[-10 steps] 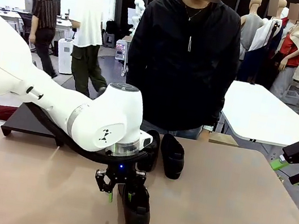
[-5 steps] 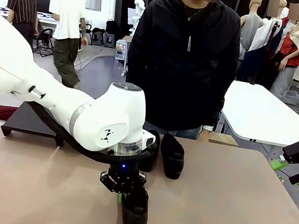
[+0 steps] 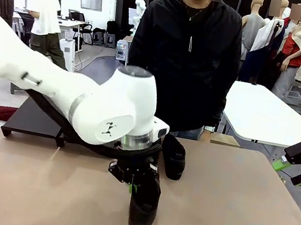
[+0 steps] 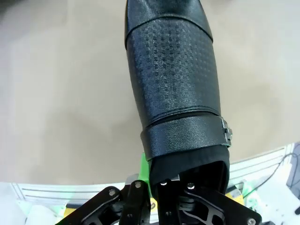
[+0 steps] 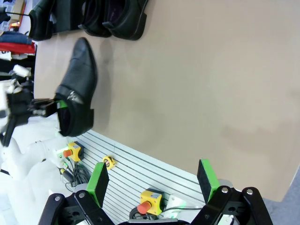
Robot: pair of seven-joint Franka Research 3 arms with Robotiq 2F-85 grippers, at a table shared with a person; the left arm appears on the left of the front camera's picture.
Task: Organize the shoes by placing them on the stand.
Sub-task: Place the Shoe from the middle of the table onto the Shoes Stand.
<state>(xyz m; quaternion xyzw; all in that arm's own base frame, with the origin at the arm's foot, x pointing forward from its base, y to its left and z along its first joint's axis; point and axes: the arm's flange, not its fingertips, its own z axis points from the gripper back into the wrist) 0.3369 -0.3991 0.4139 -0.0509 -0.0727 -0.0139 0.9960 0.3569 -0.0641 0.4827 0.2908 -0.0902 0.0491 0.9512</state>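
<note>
My left gripper (image 3: 134,183) is shut on the side rim of a black textured shoe (image 3: 143,208) near the table's front edge. The shoe hangs with its heel low. In the left wrist view the shoe (image 4: 173,84) runs away from a green pad (image 4: 145,169) pressed against its collar. Two more shoes (image 3: 173,157) lie side by side near the far edge, one partly behind my wrist. The black stand (image 3: 31,118) sits at the far left. My right gripper (image 3: 290,170) hovers open off the right edge, empty (image 5: 152,180).
A person in a black jacket (image 3: 186,55) stands at the far side, right behind the two shoes. The tan tabletop (image 3: 238,208) has free room on its right half. The right wrist view shows the held shoe (image 5: 77,89) and the pair (image 5: 115,18).
My left gripper closed on the side of the shoe's collar, then the arm rose and shifted slightly right, lifting the shoe. The right arm stayed put.
</note>
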